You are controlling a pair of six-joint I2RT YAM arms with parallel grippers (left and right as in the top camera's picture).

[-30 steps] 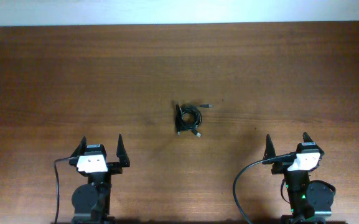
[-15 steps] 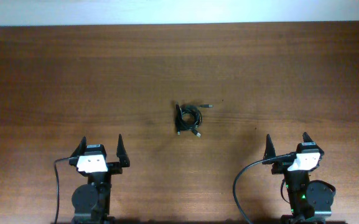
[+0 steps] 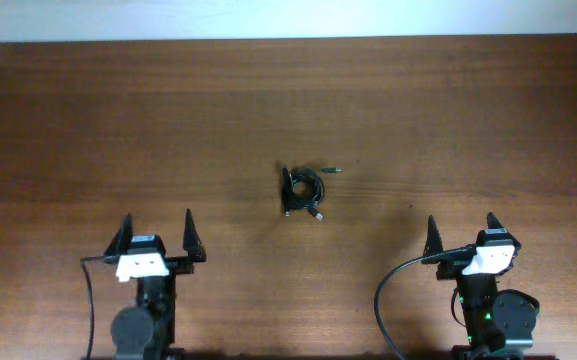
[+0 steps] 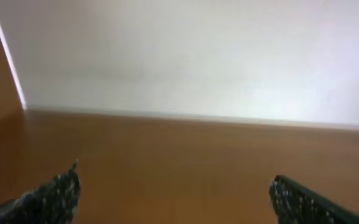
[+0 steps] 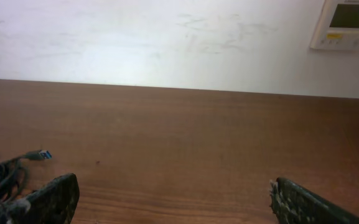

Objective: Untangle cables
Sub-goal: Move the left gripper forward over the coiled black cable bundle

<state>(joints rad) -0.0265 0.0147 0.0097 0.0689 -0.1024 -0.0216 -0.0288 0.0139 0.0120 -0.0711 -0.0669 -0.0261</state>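
The cables (image 3: 303, 190) lie as a small dark tangle of thin black cords with small plug ends near the middle of the wooden table. They also show at the left edge of the right wrist view (image 5: 2, 177), with a blue-tipped plug sticking out. My left gripper (image 3: 156, 232) is open and empty at the near left, well short of the tangle; the left wrist view is blurred and shows no cables. My right gripper (image 3: 461, 232) is open and empty at the near right, with the tangle ahead to its left.
A white wall (image 5: 167, 43) runs along the table's far edge (image 3: 288, 42). A white wall panel (image 5: 347, 23) hangs at the upper right. Thick black arm cables (image 3: 388, 300) trail by the right base.
My left arm has risen a little, with its fingers still apart. The right arm and the tangle have not moved.
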